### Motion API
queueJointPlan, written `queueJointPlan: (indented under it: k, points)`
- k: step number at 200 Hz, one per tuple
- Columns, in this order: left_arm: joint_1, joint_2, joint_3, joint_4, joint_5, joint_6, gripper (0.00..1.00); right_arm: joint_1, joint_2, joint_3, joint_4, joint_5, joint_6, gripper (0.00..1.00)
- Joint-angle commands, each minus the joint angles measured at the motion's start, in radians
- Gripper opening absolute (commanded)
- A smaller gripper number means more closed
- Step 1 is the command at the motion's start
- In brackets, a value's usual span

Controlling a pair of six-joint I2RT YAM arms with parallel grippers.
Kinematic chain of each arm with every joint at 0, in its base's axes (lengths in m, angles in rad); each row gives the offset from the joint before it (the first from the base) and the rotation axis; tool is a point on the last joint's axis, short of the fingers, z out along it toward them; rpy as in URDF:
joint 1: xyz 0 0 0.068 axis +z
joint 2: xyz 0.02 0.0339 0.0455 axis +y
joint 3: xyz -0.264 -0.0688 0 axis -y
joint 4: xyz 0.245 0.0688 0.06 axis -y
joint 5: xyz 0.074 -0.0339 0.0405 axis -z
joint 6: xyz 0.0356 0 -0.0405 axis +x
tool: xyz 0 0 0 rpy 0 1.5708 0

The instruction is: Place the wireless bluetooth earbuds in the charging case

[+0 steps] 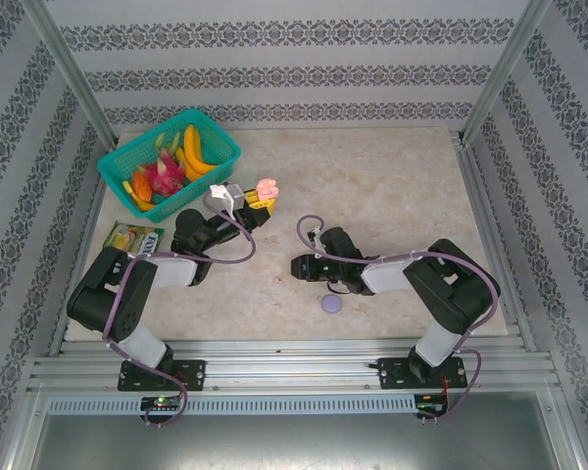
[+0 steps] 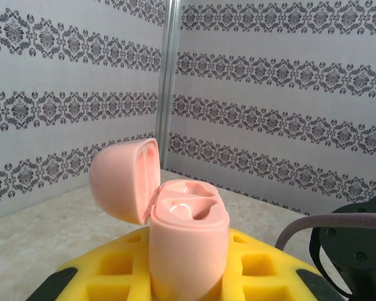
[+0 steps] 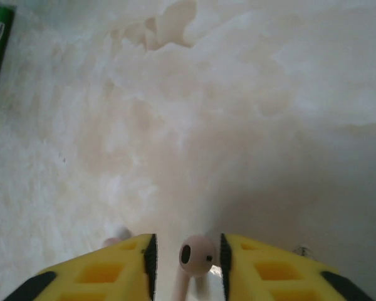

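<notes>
One pale marbled tabletop (image 1: 392, 186), damask-striped walls (image 1: 274, 73), pink charging case (image 2: 188, 244)

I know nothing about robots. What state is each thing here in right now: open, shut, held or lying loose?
left hand: shut on the pink case.
pink case: upright, lid open.
right hand: slightly open.
pink earbud: between the right hand's jaws, grip unclear.
lilac case: lying loose, looks closed.
</notes>
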Motion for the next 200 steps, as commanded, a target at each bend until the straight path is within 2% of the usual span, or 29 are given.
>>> queueJointPlan:
  k: [1,41,87,137,200]
  points:
    - [-0.006,-0.031,-0.014,0.017,-0.012,0.021,0.0,0.007,0.009,0.022,-0.056,0.036,-0.004,0.41]
    - [-0.006,-0.034,-0.026,0.017,-0.028,0.018,0.0,0.004,-0.031,0.024,-0.09,0.042,0.005,0.53]
    - [-0.006,-0.017,-0.024,0.015,-0.054,0.013,0.0,-0.061,-0.202,0.088,-0.253,0.014,0.003,0.63]
    - [-0.006,-0.014,-0.006,-0.004,-0.071,0.009,0.0,-0.193,-0.337,0.261,-0.378,-0.116,0.013,0.71]
    - [-0.011,-0.022,-0.013,0.011,-0.046,-0.025,0.0,-0.219,-0.298,0.509,-0.433,-0.29,0.018,0.74]
